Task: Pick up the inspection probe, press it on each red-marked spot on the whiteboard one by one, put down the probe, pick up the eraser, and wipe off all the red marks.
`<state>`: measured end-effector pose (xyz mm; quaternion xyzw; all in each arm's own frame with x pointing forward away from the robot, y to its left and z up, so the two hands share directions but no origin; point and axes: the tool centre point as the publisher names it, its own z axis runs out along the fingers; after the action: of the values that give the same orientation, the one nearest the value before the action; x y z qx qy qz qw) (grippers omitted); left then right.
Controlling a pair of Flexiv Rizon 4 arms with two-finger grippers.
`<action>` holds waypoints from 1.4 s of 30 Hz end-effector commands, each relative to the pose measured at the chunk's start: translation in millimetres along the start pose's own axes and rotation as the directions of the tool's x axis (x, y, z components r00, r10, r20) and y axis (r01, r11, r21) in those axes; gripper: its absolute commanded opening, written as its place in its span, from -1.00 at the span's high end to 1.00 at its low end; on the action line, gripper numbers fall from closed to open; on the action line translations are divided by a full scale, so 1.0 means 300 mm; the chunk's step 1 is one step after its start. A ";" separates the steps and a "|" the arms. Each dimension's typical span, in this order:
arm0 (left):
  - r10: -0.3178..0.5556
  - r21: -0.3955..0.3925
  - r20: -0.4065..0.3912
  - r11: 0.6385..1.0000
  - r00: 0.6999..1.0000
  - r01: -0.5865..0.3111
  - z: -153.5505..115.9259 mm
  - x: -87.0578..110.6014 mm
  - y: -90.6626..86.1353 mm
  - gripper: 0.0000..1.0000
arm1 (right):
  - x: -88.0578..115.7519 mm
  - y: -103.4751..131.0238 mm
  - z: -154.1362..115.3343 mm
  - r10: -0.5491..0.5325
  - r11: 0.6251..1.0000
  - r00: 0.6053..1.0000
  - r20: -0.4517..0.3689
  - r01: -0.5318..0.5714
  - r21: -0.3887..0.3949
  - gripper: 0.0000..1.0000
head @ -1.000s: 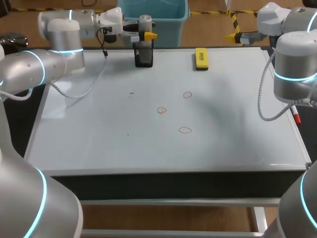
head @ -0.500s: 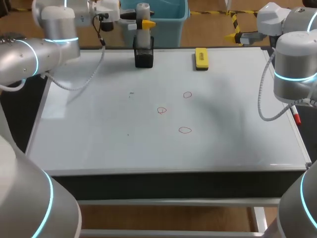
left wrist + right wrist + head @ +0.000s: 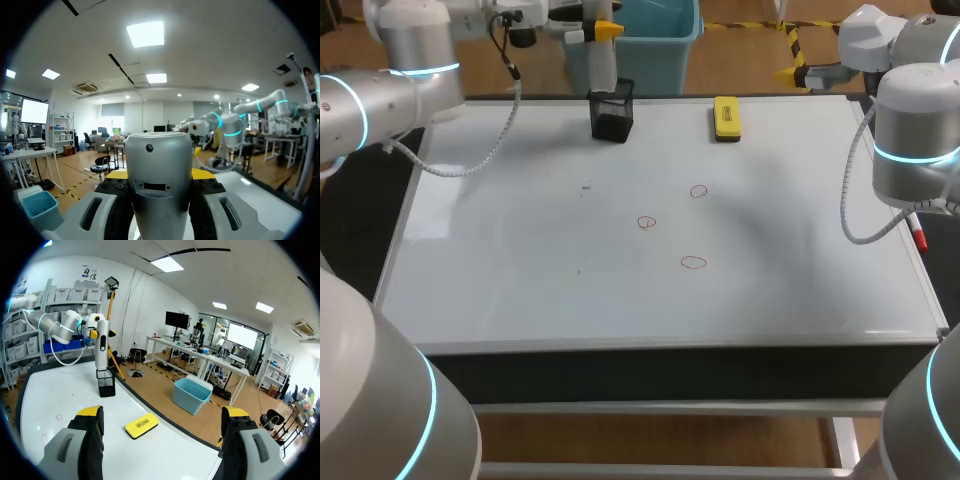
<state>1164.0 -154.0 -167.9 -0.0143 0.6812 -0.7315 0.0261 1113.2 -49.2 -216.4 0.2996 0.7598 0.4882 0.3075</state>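
Note:
The grey cylindrical probe (image 3: 600,50) hangs upright with my left gripper (image 3: 597,30) shut on its upper part. Its lower end is at the mouth of the black holder (image 3: 612,113) at the back of the whiteboard (image 3: 520,260). In the left wrist view the probe (image 3: 159,165) fills the space between the yellow fingertips (image 3: 118,174). The yellow eraser (image 3: 726,117) lies to the right of the holder. Three red rings (image 3: 698,191), (image 3: 647,222), (image 3: 693,263) are drawn mid-board. My right gripper (image 3: 162,412) stands open and empty above the board's back right, facing the eraser (image 3: 142,425) and the probe (image 3: 102,347).
A red marker (image 3: 918,237) lies along the board's right edge, under my right arm (image 3: 910,130). A few small dark specks (image 3: 585,188) dot the board's left half.
My left arm has risen and drawn back, lifting the probe up out of the black holder. The right arm has not moved.

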 end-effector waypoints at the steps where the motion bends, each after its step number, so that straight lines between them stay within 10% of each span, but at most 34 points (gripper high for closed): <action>1: 0.009 0.001 0.138 1.000 0.990 -0.009 -0.039 0.044 -0.032 1.00 | -0.001 0.000 0.001 0.000 1.000 1.000 -0.001 0.000 0.001 -1.00; 19: 0.030 -0.034 0.253 0.999 0.967 -0.022 -0.302 0.129 -0.044 1.00 | -0.001 0.000 0.001 0.000 1.000 1.000 -0.001 0.000 0.001 -1.00; 42: 0.048 -0.034 0.351 0.999 0.935 -0.038 -0.586 0.208 0.150 1.00 | -0.001 0.000 0.001 0.000 1.000 1.000 -0.001 0.000 0.001 -1.00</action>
<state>1099.7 10.8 -222.1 -0.1044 0.6848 -0.7083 0.1356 1113.2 -49.2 -216.4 0.2996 0.7598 0.4882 0.3075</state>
